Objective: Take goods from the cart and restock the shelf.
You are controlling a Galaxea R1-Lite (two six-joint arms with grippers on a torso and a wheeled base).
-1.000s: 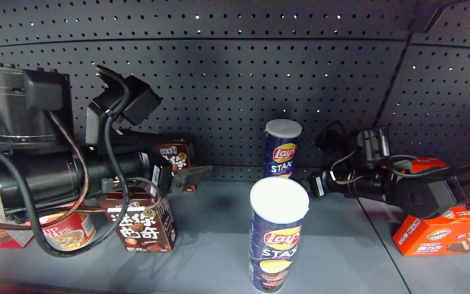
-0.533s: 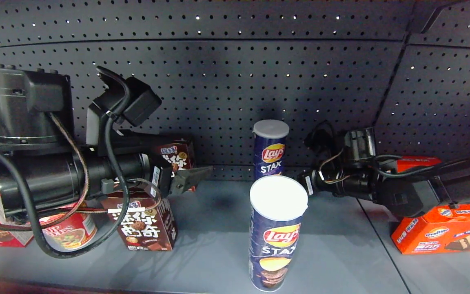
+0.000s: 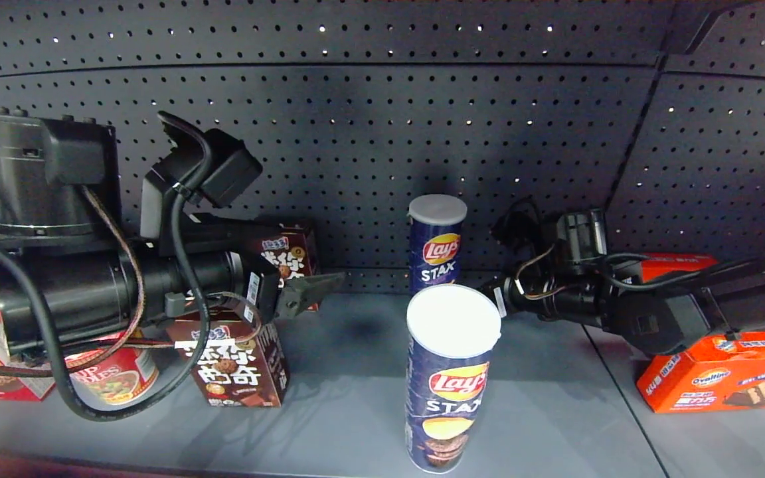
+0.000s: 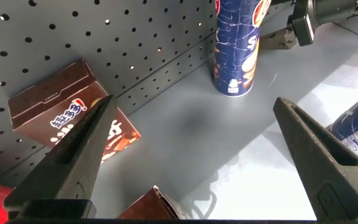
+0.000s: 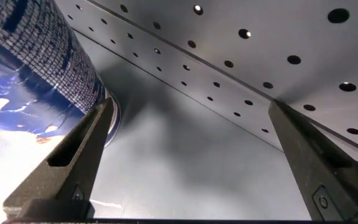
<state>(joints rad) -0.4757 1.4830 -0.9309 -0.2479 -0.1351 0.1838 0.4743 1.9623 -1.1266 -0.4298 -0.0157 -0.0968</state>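
Two tall blue chip cans stand on the grey shelf (image 3: 349, 405). The rear can (image 3: 437, 242) is by the pegboard, the front can (image 3: 452, 378) near the shelf's front edge. My right gripper (image 5: 188, 106) is open low beside the rear can (image 5: 36, 74), with the can against the outside of one finger (image 5: 73, 162). The front can hides its fingertips in the head view. My left gripper (image 4: 192, 102) is open and holds nothing, hovering over the shelf to the left of the rear can (image 4: 235, 46).
Two brown snack boxes (image 3: 240, 362) (image 3: 286, 255) and a cup of noodles (image 3: 113, 375) sit under and behind my left arm. An orange box (image 3: 721, 375) lies on the right shelf section. Bare shelf lies between the brown boxes and the cans.
The rear can has shifted left along the pegboard, and my right gripper has moved left with it. The left arm has stayed put.
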